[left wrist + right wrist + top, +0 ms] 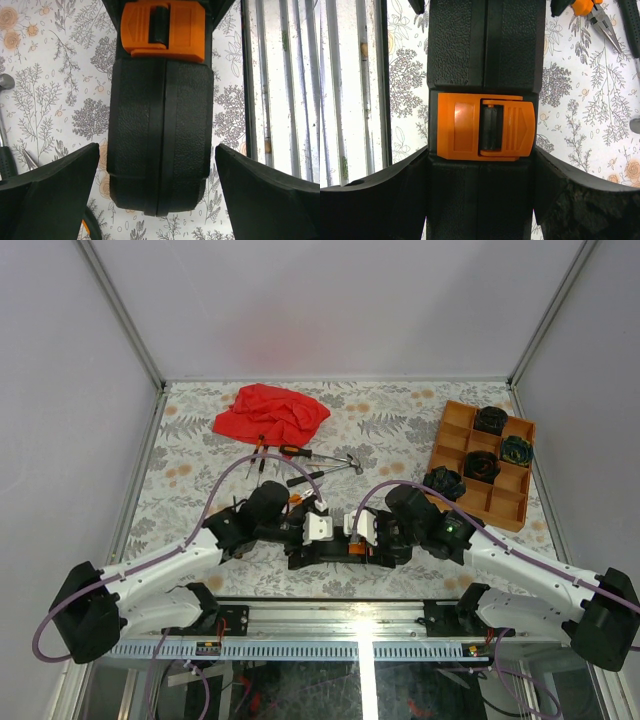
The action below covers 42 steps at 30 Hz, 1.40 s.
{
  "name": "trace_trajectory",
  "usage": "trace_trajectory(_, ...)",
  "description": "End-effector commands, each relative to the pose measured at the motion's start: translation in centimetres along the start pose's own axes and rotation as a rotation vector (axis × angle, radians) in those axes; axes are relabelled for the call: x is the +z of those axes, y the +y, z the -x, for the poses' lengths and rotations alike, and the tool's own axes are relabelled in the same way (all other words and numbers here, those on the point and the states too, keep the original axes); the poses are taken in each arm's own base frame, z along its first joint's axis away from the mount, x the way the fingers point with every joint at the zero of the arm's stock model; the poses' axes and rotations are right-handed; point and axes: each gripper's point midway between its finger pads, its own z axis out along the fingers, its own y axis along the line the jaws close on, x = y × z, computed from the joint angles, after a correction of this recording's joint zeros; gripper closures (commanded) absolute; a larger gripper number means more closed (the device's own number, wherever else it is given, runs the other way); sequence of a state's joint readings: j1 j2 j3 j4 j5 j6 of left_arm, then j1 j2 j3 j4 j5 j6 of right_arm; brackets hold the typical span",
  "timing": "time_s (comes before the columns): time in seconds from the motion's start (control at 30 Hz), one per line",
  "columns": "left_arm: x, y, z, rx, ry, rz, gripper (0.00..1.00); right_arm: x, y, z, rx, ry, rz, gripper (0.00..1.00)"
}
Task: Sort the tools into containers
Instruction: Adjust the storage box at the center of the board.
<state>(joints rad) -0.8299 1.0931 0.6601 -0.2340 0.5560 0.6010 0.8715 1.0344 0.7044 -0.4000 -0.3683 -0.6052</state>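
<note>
Black case (480, 50) latched shut; right claw (481, 150) clamps it, left claw (156, 145) wide open astride its end, not touching. Next, probably: release orange latch (485, 127).

The floral-patterned table (380, 425) carries a crumpled red cloth (270, 412), an orange compartmented tray (442, 440), a black plastic tool case (340, 552) and loose hand tools (292, 451).

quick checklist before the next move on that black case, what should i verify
1. Right gripper holding the case: ok, fingers against both sides.
2. Left gripper open around the case: ok, gaps either side.
3. Orange latch undone: not ok, looks fastened.
4. Tools off the table: not ok, hammer and pliers lie loose.
5. Tray has free compartments: ok.
</note>
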Motion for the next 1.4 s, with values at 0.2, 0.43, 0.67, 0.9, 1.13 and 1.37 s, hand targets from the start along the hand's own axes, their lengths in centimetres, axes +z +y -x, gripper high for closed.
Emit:
trace_trajectory(0.2, -0.4, -1.2, 0.6, 0.134, -0.165, 0.034, 0.07, -0.4, -0.8, 3.5, -0.031, -0.147, -0.021, 0.94)
trace_trajectory(0.43, -0.4, -0.5, 1.1, 0.109, -0.225, 0.048, 0.12, -0.6, -0.8, 4.2, -0.035, -0.170, -0.012, 0.93)
trace_trajectory(0.67, -0.3, 0.0, 2.5, 0.079, -0.272, 0.041, 0.27, -0.7, -0.9, 4.0, -0.033, -0.167, -0.018, 0.93)
trace_trajectory(0.9, 0.2, 0.9, 4.1, 0.034, -0.349, 0.085, 0.22, -1.5, -0.9, 3.4, -0.024, -0.146, -0.020, 0.92)
trace_trajectory(1.13, 0.9, 0.9, 4.2, 0.037, -0.403, 0.126, 0.19, -2.2, -0.1, 2.4, -0.025, -0.111, -0.003, 0.91)
trace_trajectory(1.37, 1.7, -0.9, 3.5, 0.047, -0.416, 0.054, 0.18, -2.4, 0.4, 2.2, -0.037, -0.097, 0.025, 0.91)
